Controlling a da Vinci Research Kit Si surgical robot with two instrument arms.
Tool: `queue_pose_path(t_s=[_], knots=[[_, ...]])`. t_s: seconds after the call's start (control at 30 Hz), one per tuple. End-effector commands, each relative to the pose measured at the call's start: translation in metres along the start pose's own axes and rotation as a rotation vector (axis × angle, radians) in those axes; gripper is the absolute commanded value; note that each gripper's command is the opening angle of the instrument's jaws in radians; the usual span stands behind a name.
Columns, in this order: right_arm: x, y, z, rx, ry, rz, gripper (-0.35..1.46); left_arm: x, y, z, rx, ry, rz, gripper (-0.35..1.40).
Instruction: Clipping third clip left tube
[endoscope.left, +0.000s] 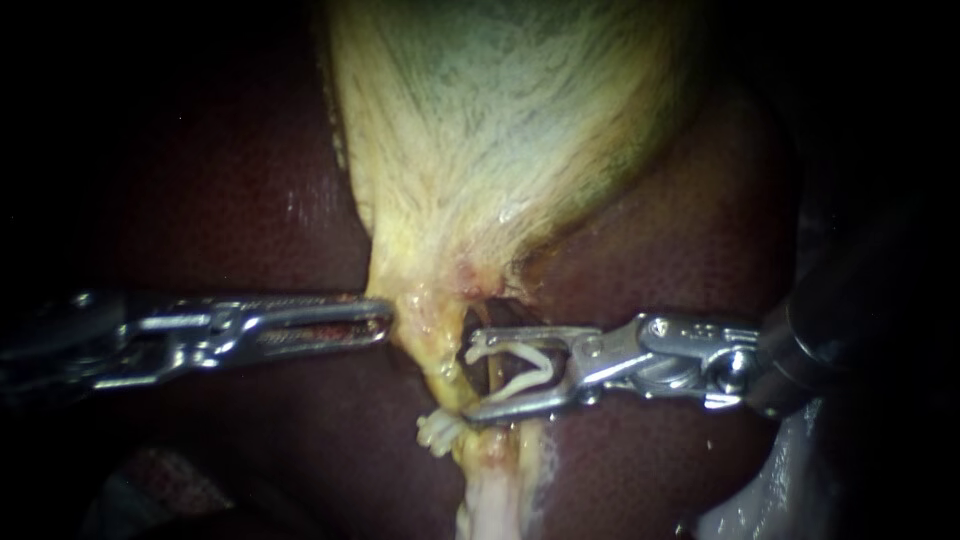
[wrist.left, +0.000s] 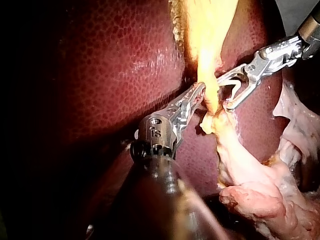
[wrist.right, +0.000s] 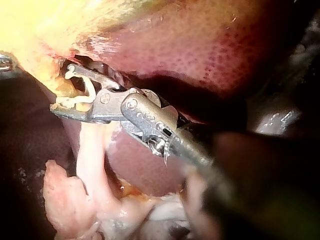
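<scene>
The pale yellow gallbladder (endoscope.left: 500, 130) narrows downward into a yellow strand, the tube (endoscope.left: 440, 365). My left instrument (endoscope.left: 388, 322) comes in level from the left, its jaws shut on the strand's left edge at the neck; the left wrist view shows the same grip (wrist.left: 201, 91). My right instrument (endoscope.left: 468, 375) stands with jaws wide apart, gripping an open white clip (endoscope.left: 515, 365) between them. Its jaw tips lie against the strand's right side (wrist.left: 224, 94) (wrist.right: 60, 89). I cannot tell if the tube sits inside that clip. A white clip (endoscope.left: 437, 432) is on the tube just below the lower jaw.
Dark red liver (endoscope.left: 250, 220) surrounds the gallbladder on both sides. Pale fatty tissue (wrist.left: 260, 195) hangs below the tube, and more of this pale tissue (endoscope.left: 760, 500) lies under the right instrument's shaft.
</scene>
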Motion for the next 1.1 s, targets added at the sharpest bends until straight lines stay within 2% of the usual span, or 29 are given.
queue_pose_path(t_s=[0.03,0.13,0.37,0.57,0.7,0.83,1.0,1.1], knots=[[-0.0001,-0.0001,0.0006,-0.001,0.001,-0.002,0.54,0.0,-0.0001,0.0001,-0.002,0.0,-0.001,-0.35],[-0.0005,-0.0004,0.0025,-0.009,-0.002,-0.009,0.54,-0.0001,-0.0002,0.0003,-0.003,-0.001,-0.001,-0.35],[-0.001,-0.0014,0.0054,0.028,-0.019,-0.015,0.55,-0.0002,-0.0007,0.0005,-0.006,-0.002,-0.002,-0.35],[0.0005,-0.0025,0.0052,0.046,-0.001,-0.009,0.53,-0.0001,-0.0008,0.0007,-0.007,-0.003,-0.002,-0.35],[0.0026,-0.0023,0.0038,0.061,0.015,0.004,0.51,-0.0001,-0.0008,0.0007,-0.007,-0.003,-0.002,-0.35],[0.004,-0.0021,0.0026,0.068,0.031,0.014,0.5,-0.0001,-0.0009,0.0007,-0.01,-0.004,-0.002,-0.35],[0.0043,-0.002,0.0024,0.064,0.037,0.016,0.45,-0.0001,-0.0009,0.0008,-0.01,-0.004,-0.002,-0.35],[0.0042,-0.002,0.0023,0.062,0.037,0.016,0.3,-0.0001,-0.0009,0.0008,-0.011,-0.004,-0.002,-0.35]])
